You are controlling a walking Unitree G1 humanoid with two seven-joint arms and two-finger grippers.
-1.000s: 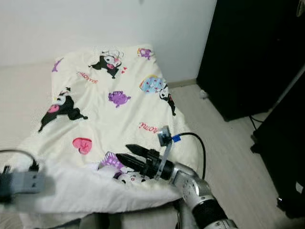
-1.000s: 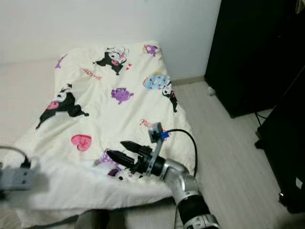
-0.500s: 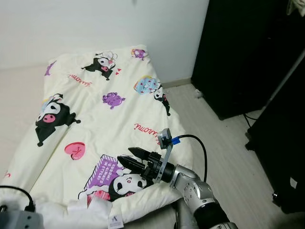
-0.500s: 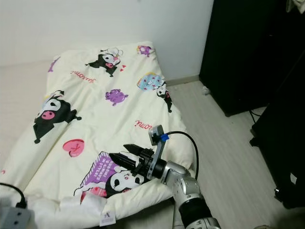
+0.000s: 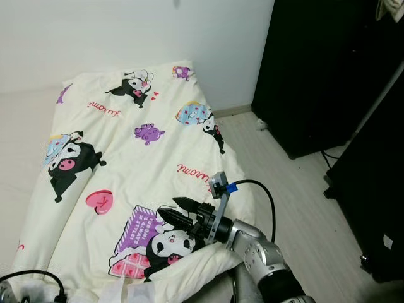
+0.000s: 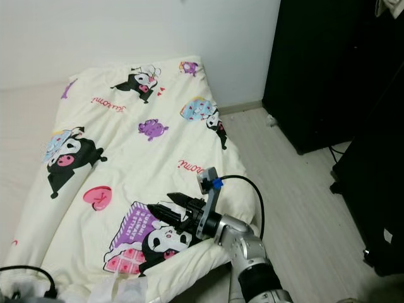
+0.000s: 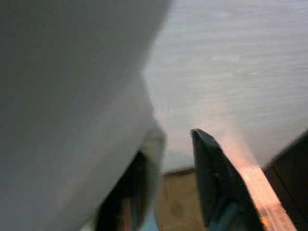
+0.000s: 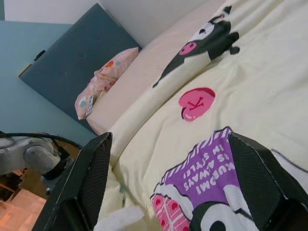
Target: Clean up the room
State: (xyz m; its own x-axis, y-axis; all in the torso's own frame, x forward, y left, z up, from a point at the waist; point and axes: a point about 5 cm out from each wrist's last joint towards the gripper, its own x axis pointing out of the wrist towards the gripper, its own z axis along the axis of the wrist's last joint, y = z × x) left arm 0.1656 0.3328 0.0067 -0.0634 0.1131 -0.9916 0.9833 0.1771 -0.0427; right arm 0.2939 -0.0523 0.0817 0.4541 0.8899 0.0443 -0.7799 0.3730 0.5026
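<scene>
Left eye view: right claw, fingers apart, hovers over the cartoon-print blanket beside a black wardrobe.

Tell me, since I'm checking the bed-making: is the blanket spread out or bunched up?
Spread out: the blanket lies mostly flat, its prints showing.

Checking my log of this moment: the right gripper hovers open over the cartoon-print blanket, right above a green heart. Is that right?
Not quite. The heart printed on the blanket is pink, not green, and it lies well to the robot's left of the right gripper, not beneath it. The gripper is above the purple patch and the black-and-white character. The right wrist view shows it. The gripper does hover open.
</scene>
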